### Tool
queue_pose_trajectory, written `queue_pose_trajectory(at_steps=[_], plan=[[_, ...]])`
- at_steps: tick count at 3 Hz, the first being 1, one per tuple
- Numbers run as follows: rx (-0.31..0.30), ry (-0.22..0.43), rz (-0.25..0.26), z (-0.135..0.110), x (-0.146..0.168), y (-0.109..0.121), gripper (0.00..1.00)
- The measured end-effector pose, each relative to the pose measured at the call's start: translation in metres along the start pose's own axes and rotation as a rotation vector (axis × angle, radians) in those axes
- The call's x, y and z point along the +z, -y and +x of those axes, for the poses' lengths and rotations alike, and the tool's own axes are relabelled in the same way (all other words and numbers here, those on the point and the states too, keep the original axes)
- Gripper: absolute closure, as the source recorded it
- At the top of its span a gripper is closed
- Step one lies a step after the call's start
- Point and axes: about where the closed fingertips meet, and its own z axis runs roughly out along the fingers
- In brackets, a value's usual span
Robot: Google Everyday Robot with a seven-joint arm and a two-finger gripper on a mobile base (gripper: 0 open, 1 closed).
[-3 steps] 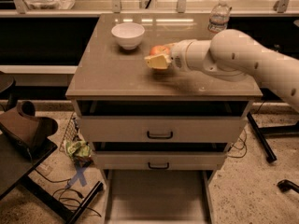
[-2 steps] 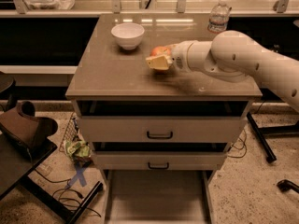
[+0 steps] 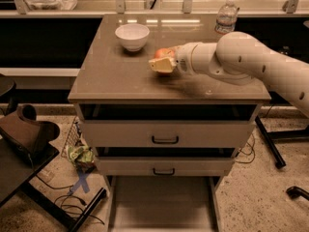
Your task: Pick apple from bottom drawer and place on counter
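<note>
The apple [image 3: 163,53] is small and red-orange. It sits between the yellowish fingers [image 3: 161,66] of my gripper [image 3: 162,62], just above or on the middle of the counter [image 3: 116,79]. The gripper is opening around the apple, and I cannot tell whether the apple touches the counter top. My white arm [image 3: 241,62] reaches in from the right. The bottom drawer [image 3: 161,202] is pulled open below the cabinet and its flat floor is bare.
A white bowl [image 3: 132,36] stands on the counter at the back left of the gripper. A water bottle [image 3: 226,15] stands at the back right corner. Two drawers with black handles [image 3: 164,140] sit above the open one. A dark table with a brown object [image 3: 26,134] stands left.
</note>
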Motion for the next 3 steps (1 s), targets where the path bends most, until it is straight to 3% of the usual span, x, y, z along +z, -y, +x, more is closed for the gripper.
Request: queue_pose_trajectory(at_steps=[1, 3], plan=[[-0.001, 0.0, -0.003, -0.0006, 0.0014, -0.0018, 0.04], [-0.001, 0.0, -0.005, -0.0009, 0.0023, -0.0029, 0.0]])
